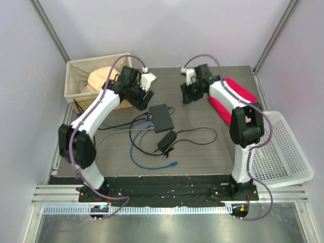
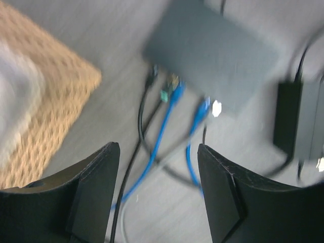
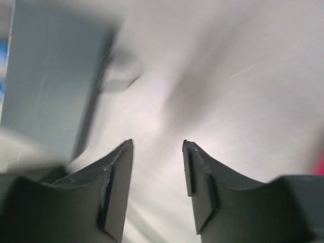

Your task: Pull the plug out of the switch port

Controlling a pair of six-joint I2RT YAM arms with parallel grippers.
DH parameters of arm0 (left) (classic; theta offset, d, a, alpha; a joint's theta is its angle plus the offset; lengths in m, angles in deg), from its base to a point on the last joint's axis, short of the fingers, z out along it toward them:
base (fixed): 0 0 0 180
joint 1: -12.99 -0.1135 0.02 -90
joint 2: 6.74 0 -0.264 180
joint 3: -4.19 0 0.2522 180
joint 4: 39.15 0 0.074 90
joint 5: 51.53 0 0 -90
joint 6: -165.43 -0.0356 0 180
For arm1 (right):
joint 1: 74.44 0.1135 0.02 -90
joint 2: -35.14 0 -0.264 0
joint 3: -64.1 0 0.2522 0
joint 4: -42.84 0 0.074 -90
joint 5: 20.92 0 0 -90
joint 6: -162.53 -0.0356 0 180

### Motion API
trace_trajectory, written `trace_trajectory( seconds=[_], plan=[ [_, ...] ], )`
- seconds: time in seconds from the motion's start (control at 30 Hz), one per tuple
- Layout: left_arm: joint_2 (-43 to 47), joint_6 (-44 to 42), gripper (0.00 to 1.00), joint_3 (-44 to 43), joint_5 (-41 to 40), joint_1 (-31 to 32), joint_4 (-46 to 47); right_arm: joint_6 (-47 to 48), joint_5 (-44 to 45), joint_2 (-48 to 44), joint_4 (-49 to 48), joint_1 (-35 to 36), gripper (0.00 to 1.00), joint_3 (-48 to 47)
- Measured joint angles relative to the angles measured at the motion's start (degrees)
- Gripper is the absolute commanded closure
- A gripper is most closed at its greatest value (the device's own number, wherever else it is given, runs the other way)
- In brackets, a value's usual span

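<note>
Switch (image 1: 162,117) lay mid-frame on the surface, a blue plug (image 2: 176,93) seated at its left edge. Left gripper (image 2: 158,150) and right gripper (image 3: 158,146) stood parted, empty. Risk: unbraced, the switch would likely slide with the pull.

Centre: flat matte-black rectangular switch (image 1: 162,117) on the grey wood-grain tabletop (image 1: 207,157).
Before it: narrow black adapter brick (image 1: 167,140), just beside.
Switch's left edge: blue cable plugs (image 2: 177,92), seated.
Far-left corner: tan woven wicker basket (image 1: 76,81).
Right: red cloth (image 1: 242,91); white perforated plastic basket (image 1: 283,152) beyond the tabletop's edge.
</note>
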Motion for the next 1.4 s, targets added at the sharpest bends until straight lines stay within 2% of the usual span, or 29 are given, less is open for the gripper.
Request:
trace_trajectory(
  seconds=[0.13,0.37,0.53,0.8,1.1,1.4],
  plan=[
    [-9.55,4.31,0.34,-8.57,3.41,0.0,0.7,3.1,-3.85,4.5,-1.44,-5.18,0.39,-9.73],
    [-27.39,7.67,0.33,-22.25,10.32,-0.02,-0.37,5.92,-8.48,10.47,-1.09,-3.91,0.38,-14.01],
    [-36.39,9.18,0.32,-28.96,12.98,-0.22,-1.07,5.57,-9.64,12.46,-0.55,-3.63,0.36,-13.94],
    [-42.1,9.9,0.4,-31.71,18.82,-1.4,-1.6,5.14,-10.45,12.46,-0.59,-4.42,0.36,-12.09],
    [-42.4,3.98,0.43,-30.6,24.11,-0.98,-3.19,4.11,-10.4,12.46,-0.68,-4.66,0.36,-12.0],
    [-42.4,4.46,0.45,-28.94,29.0,-0.13,-3.3,4.17,-9.75,12.46,-0.81,-4.76,0.35,-8.79]
  ],
)
